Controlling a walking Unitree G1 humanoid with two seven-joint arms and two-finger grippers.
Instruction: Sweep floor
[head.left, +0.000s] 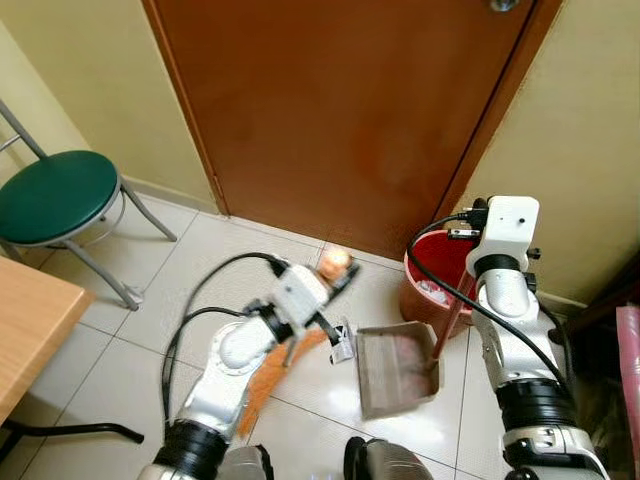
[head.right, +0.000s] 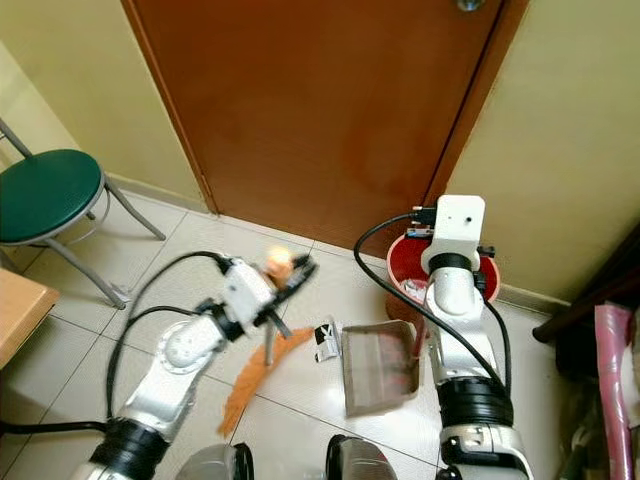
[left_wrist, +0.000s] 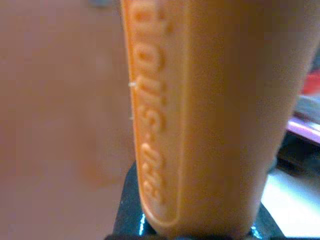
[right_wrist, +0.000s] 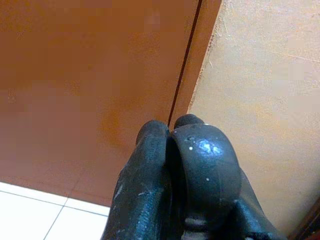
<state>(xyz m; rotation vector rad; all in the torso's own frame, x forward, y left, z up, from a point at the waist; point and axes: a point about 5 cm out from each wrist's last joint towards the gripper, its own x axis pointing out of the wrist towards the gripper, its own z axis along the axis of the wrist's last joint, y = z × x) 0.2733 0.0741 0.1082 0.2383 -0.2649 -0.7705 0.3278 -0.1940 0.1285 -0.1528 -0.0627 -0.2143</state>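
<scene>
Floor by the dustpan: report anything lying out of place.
A small black-and-white crumpled packet lies loose on the white tiles, just outside the grey dustpan's open edge, beside the orange broom head. Nothing else stands out.

Brown wooden door (head.left: 350, 110) in cream walls (head.left: 590, 130), white tiled floor (head.left: 180, 270), green-seated stool (head.left: 55, 195), wooden tabletop corner (head.left: 30, 320).

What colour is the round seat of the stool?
Dark green stool seat, clearest in the left eye view.
</scene>
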